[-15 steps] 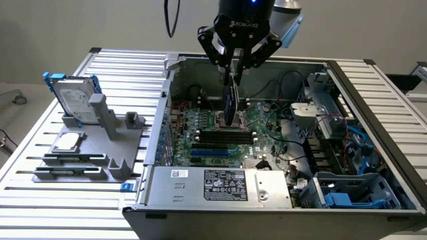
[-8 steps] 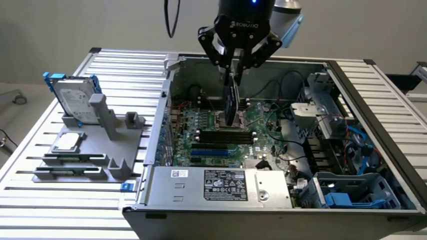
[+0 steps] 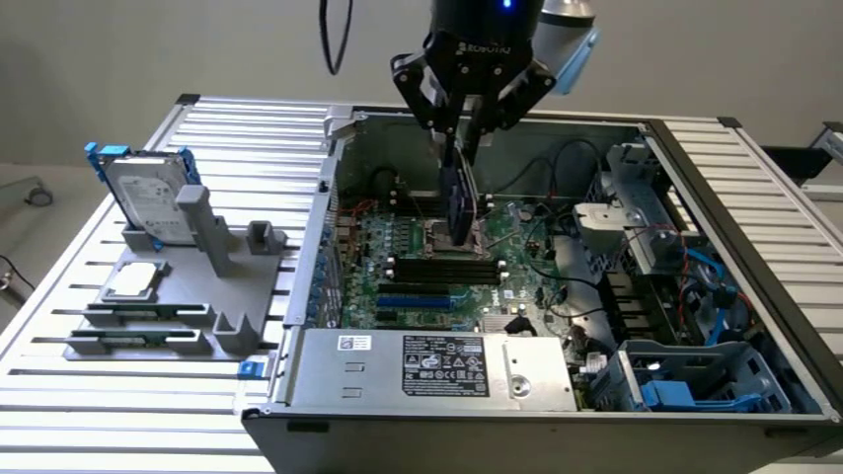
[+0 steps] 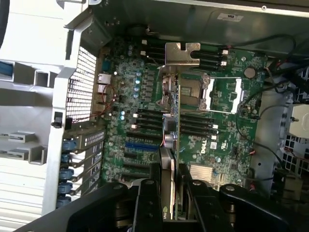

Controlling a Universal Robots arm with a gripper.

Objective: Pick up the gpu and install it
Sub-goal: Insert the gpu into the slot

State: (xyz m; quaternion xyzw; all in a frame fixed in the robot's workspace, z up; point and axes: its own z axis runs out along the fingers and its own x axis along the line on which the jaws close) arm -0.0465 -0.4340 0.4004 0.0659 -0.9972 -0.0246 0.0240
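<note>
Black gripper (image 4: 170,193) fingers (image 4: 147,198) sit closest to the lens in the wrist view. They are clenched on the gpu (image 4: 169,164), which stands on edge between the jaws. Its dark shroud and board run straight out from them, and its silver bracket (image 4: 182,54) is at the far end.

From across the room, the gripper (image 3: 464,118) hangs above the open computer case (image 3: 737,188). The gpu (image 3: 457,193) is held roughly level in the jaws above the green motherboard (image 3: 435,262). It is high above the board and only lines up with the processor socket (image 3: 441,235) in this view. It touches nothing there.

The blue expansion slot (image 3: 411,296) lies on the board off to one side of the jaws, toward the power supply (image 3: 435,365), and it looks vacant. Well away from the jaws, outside the case, a grey fixture (image 3: 211,257) carries the hard drive (image 3: 142,193) in its blue frame and a small silver chip (image 3: 132,281).

As I judge it, the pickup is done: the card is off its stand and over the board. The install is not, since the card is seated in no slot and the bracket is not against the rear wall.
</note>
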